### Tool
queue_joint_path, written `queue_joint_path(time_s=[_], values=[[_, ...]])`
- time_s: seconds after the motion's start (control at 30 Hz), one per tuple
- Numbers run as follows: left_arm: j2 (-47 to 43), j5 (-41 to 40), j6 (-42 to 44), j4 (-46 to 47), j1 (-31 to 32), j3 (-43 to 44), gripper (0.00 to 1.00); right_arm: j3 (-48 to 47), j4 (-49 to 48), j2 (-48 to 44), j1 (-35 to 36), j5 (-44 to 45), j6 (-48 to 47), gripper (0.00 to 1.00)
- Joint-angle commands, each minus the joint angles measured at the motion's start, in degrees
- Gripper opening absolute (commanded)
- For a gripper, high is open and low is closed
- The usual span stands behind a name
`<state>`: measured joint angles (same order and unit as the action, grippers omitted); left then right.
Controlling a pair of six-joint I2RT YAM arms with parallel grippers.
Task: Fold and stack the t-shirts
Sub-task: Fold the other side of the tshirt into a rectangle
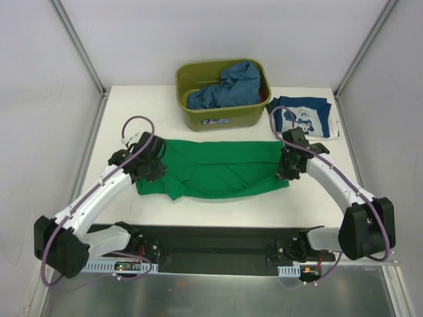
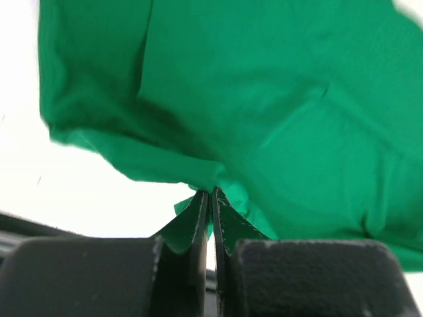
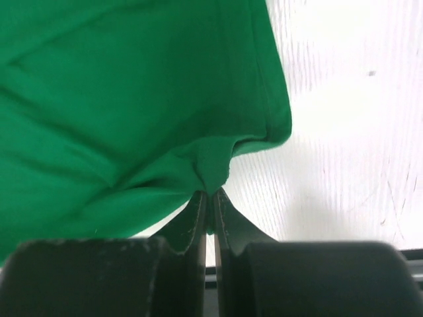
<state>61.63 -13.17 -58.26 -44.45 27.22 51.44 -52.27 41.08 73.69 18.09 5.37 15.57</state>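
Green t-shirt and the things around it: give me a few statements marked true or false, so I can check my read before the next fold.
1. The left fingers are shut on the green t-shirt. True.
2. The right fingers hang open above the cloth. False: they are shut on the green shirt's edge, near a corner.
3. The blue t-shirt lies crumpled in the olive tub. True.
4. The navy printed t-shirt sits on top of the green one. False: it lies folded on the table, right of the tub and beyond the green shirt.
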Motion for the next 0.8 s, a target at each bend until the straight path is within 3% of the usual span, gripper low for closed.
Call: queue_joint_path(time_s=[0.0, 0.43, 0.53, 0.57, 0.6, 0.63, 0.67, 0.7, 0.77], values=[[7.18, -2.83, 5.69, 3.22, -3.05, 5.77, 0.00, -6.08, 0.84, 5.22, -2.70, 0.44, -3.00, 0.06], [26.78, -0.98, 13.34, 5.95, -11.49, 20.71, 0.00, -19.52, 0.67, 21.48, -7.28, -1.50, -5.73, 0.10], [32.05, 0.51, 14.75, 6.04, -13.50, 24.05, 0.15, -22.07, 1.02, 25.00, -7.98, 0.60, -5.55, 0.22], [33.28, 0.86, 15.01, 5.95, -13.95, 24.75, 0.20, -22.69, 1.54, 25.71, -8.15, 1.39, -5.03, 0.36], [35.12, 1.21, 15.71, 5.95, -14.30, 26.15, 0.38, -23.05, 1.63, 26.24, -8.15, 2.53, -5.03, 0.44], [35.92, 1.04, 16.07, 5.86, -14.74, 26.86, 0.49, -23.31, 1.55, 26.24, -8.33, 2.89, -4.94, 0.51], [36.45, 1.04, 16.33, 5.95, -14.83, 27.48, 0.58, -23.49, 1.37, 26.07, -8.24, 2.98, -5.11, 0.67], [36.55, 1.13, 16.60, 5.86, -14.92, 28.09, 0.70, -23.49, 1.20, 25.02, -8.24, 2.55, -5.38, 0.74], [35.67, 2.18, 16.42, 6.04, -14.92, 27.84, 0.82, -22.27, 0.32, 23.35, -8.07, 2.02, -5.99, 0.95]])
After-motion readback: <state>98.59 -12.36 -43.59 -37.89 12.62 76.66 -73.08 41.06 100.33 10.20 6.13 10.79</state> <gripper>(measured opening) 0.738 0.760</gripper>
